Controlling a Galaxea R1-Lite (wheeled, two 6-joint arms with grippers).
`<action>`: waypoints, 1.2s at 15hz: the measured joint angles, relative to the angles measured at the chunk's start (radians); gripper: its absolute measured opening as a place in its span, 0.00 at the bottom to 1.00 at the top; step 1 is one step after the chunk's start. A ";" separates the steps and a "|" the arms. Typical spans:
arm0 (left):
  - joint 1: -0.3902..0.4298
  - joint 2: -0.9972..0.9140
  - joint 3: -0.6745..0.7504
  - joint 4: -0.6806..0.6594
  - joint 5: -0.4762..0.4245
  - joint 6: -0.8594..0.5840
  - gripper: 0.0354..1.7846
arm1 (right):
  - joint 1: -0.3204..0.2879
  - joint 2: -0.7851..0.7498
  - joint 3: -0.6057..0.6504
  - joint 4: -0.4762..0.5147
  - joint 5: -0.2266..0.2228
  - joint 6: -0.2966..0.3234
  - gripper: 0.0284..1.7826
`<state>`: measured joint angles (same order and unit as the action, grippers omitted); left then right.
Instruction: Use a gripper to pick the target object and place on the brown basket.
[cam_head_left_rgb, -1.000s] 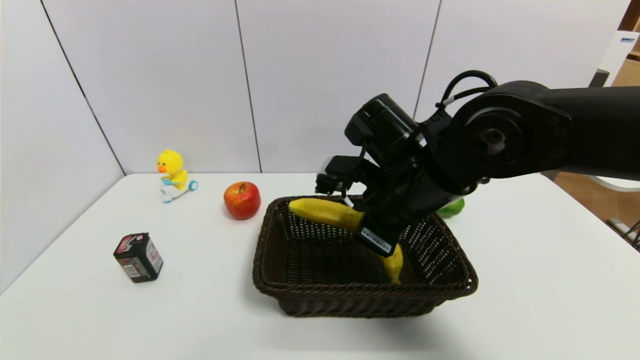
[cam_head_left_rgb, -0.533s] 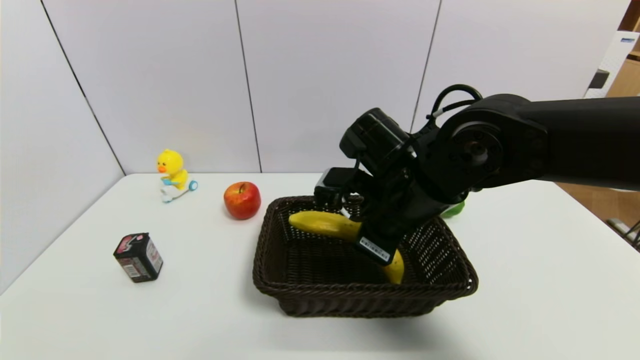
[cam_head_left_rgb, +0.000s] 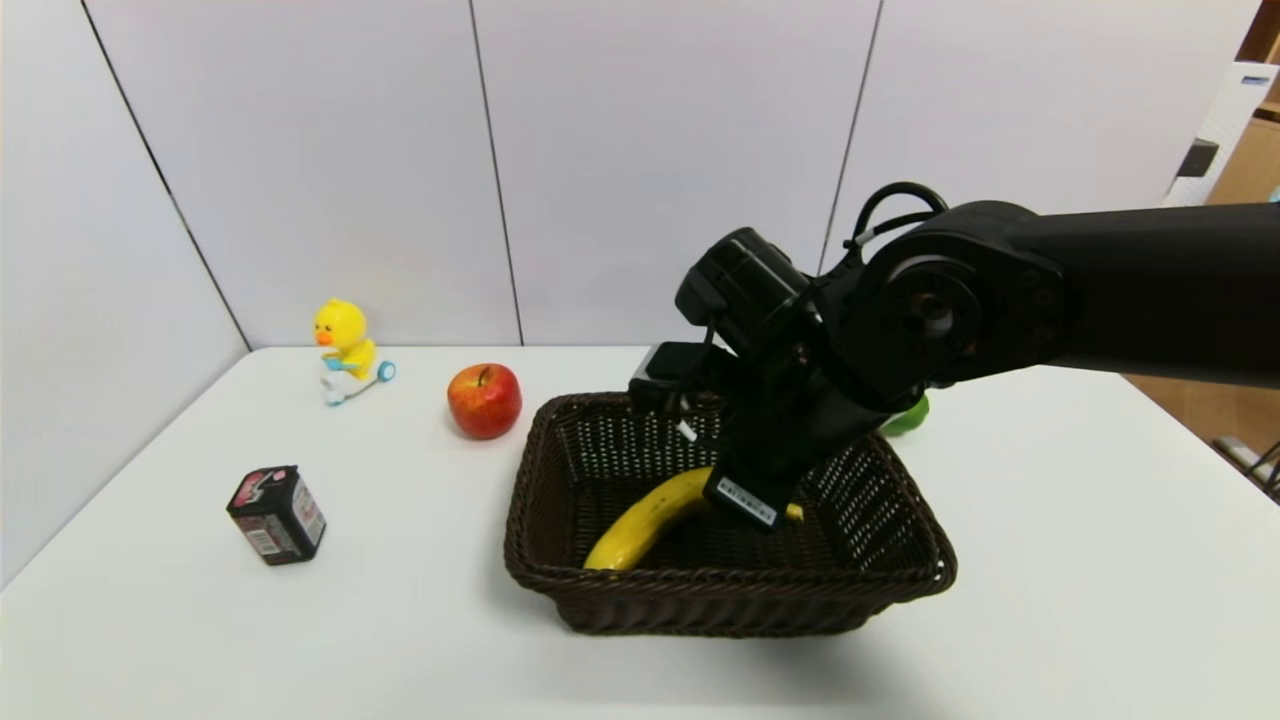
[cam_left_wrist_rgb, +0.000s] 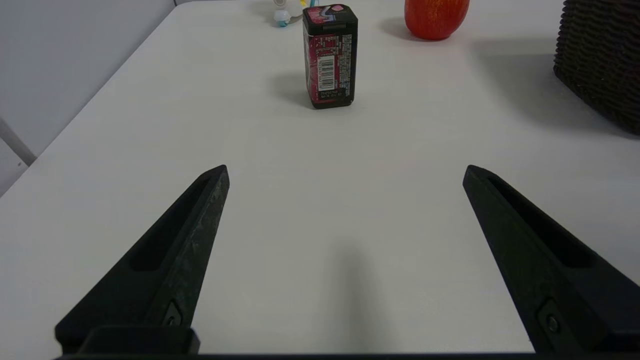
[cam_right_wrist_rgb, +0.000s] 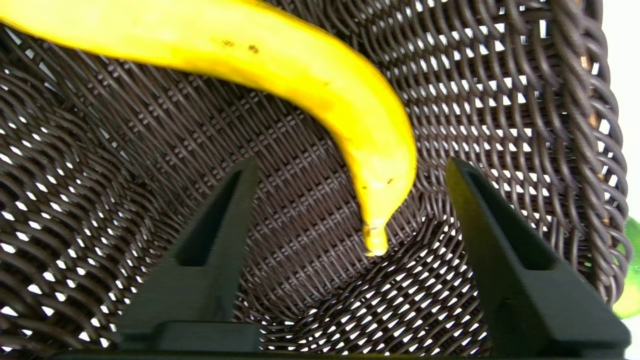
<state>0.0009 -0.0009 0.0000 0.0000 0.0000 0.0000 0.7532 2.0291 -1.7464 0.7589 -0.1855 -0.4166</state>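
The yellow banana lies on the floor of the dark brown wicker basket, one end toward the front rim, the other under my right gripper. In the right wrist view the banana curves across the basket floor and its stem tip sits between the spread fingers without touching them. The right gripper is open and empty, low inside the basket. The left gripper is open above bare table, far from the basket.
A red apple and a yellow duck toy stand left of the basket. A small dark red box stands at front left, also in the left wrist view. A green lime lies behind the right arm.
The right gripper has lowered into the basket and opened. The banana has dropped from its fingers and now lies on the basket floor, swung toward the front rim.
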 joint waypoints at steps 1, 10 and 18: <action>0.000 0.000 0.000 0.000 0.000 0.000 0.94 | -0.002 0.000 -0.007 0.000 -0.001 0.001 0.77; 0.000 0.000 0.000 0.000 0.000 0.000 0.94 | -0.103 -0.064 -0.163 -0.004 -0.023 0.008 0.90; 0.000 0.000 0.000 0.000 0.000 0.000 0.94 | -0.299 -0.217 -0.202 -0.041 -0.079 0.022 0.94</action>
<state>0.0009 -0.0009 0.0000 0.0000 0.0000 0.0000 0.4540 1.8117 -1.9483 0.7177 -0.2649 -0.3949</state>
